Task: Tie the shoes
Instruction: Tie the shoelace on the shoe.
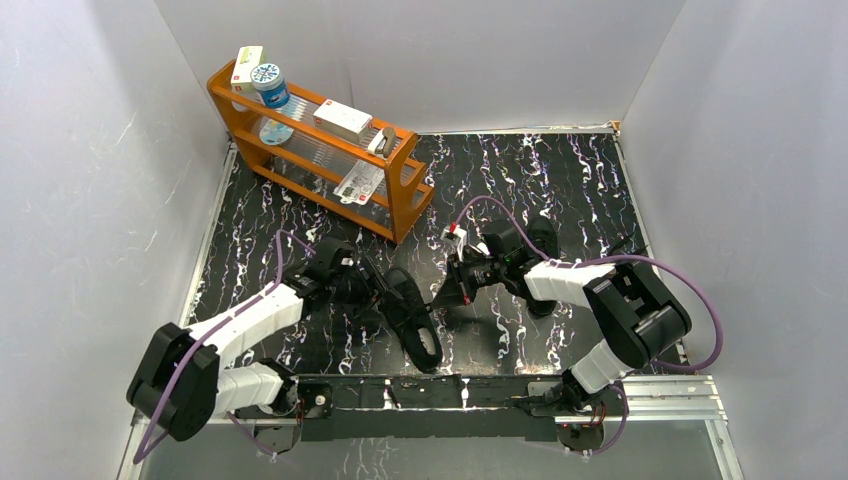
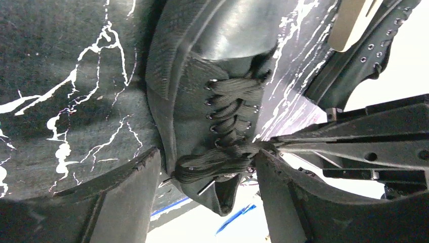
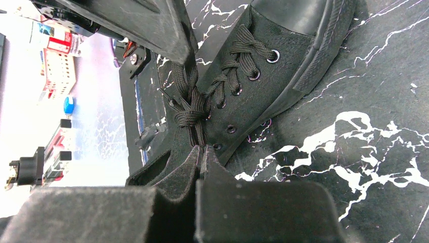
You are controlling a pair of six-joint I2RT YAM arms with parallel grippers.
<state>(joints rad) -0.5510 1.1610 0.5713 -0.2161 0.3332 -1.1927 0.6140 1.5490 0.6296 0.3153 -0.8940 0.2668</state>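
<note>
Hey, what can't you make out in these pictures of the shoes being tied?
1. Top view: second shoe mostly hidden behind the right arm; laces unreadable.
2. Right wrist view: the lace runs behind a finger of the left gripper; its end is hidden.
3. Wrist views: the knot is black on black; how complete, unclear.

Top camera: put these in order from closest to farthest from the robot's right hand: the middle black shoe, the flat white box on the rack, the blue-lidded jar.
Starting from the right hand:
1. black shoe, just beside it at the lower left.
2. flat white box, on the middle of the rack top.
3. blue-lidded jar, at the rack's far left end.
</note>
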